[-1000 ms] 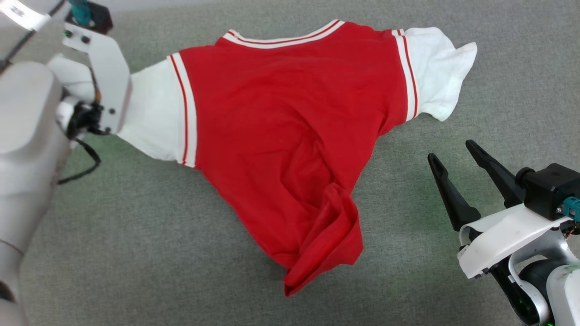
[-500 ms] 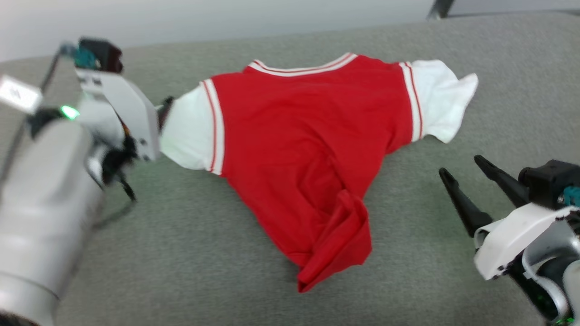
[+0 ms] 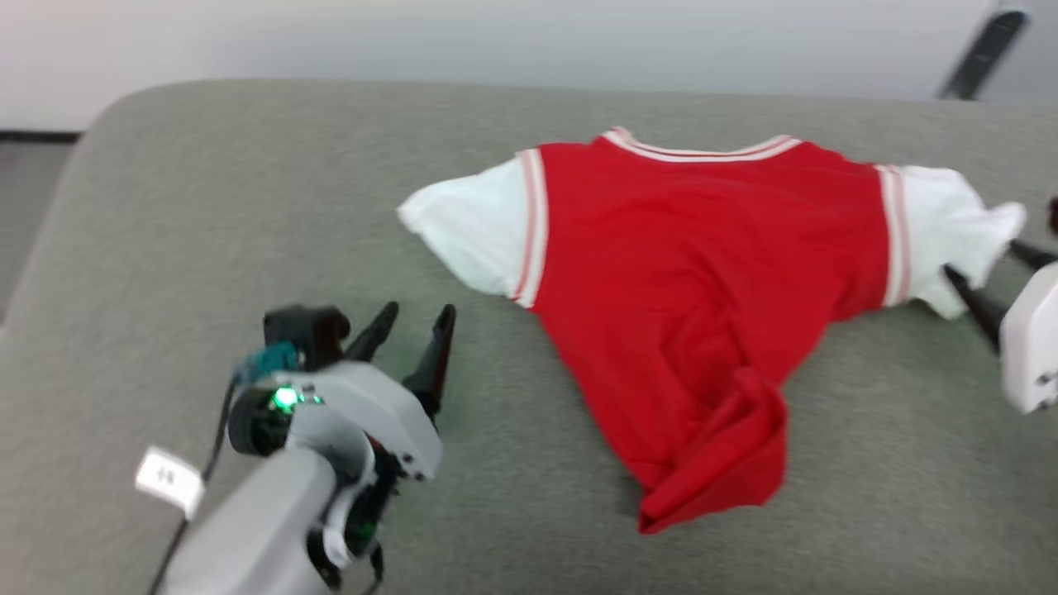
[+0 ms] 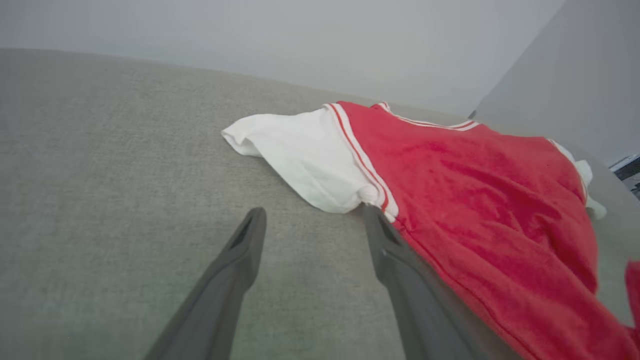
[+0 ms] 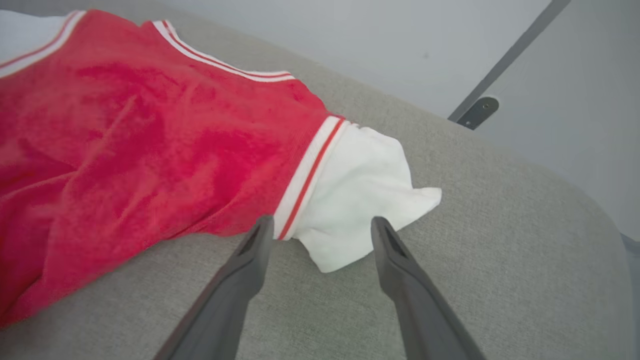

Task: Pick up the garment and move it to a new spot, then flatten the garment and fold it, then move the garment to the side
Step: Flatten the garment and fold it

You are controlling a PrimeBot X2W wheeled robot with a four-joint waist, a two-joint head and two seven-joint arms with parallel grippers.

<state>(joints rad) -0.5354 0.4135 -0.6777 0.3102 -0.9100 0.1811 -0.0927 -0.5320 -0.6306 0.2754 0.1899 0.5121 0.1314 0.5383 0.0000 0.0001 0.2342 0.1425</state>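
Head view, entry one: the garment [image 3: 702, 273] is lying spread on the grey padded surface [image 3: 207, 207], toward its far right part, with the collar trim [image 3: 698, 149] pointing away from the robot and a plain red face turned up.

- Left sleeve [image 3: 471, 240]: lying out flat and white, tapering to a point.
- Right sleeve [image 3: 942, 231]: crumpling at its cuff.
- Hem [image 3: 719, 463]: bunching and doubling over itself at the near end, so the body is narrowing to a wedge.

Entry two: the right gripper [image 3: 981, 258] is hovering at the right sleeve with its fingers spread apart and nothing between them. In the right wrist view the cuff is sitting just ahead of the fingertips.

Entry three: the left gripper [image 3: 417, 311] is moving above the surface, fingers likewise parted and empty, near the left sleeve but apart from it.

Entry four, step in hand, as judged: flattening is under way and far from finished.

Handling notes:
- Soft jersey is likely to stretch and drag, so each pinch should be taking the cuff edge through both layers.
- Both arms should be drawing outward together, staying low to the padding, so the shoulders are tensioning evenly.
- The doubled hem is needing its own pull toward the robot. Tugging on the sleeves alone probably is not opening it.
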